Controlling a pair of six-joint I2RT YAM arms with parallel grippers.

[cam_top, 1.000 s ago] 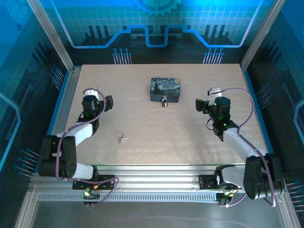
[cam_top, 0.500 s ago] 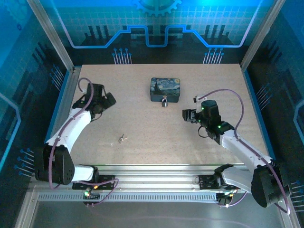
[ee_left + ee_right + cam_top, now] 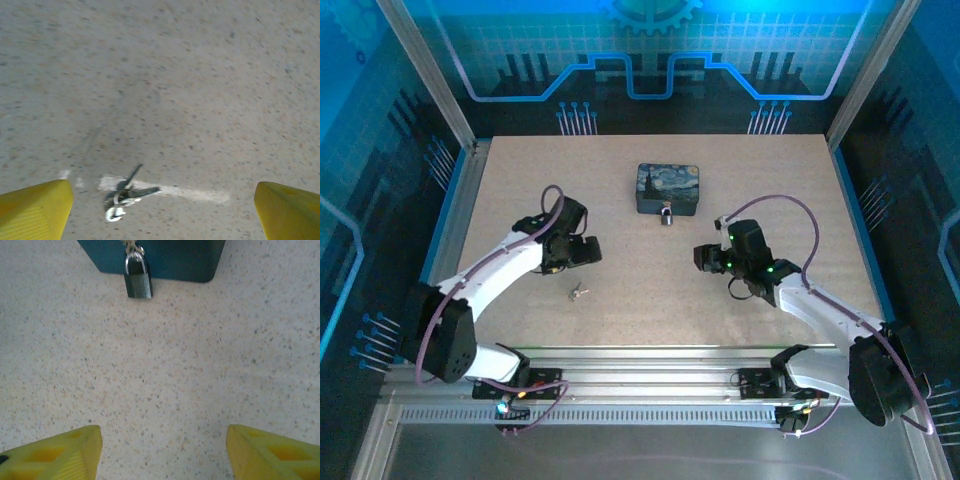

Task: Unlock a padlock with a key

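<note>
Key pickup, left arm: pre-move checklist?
1. Key lying loose on table: ok.
2. Left gripper open, empty: ok.
3. Key centred between its fingers: not ok, it sits nearer the finger at the image's left in the wrist view.
4. Right gripper open, empty: ok.
5. Padlock hanging at tin front, untouched: ok.
6. Keyhole orientation: cannot tell.
</note>
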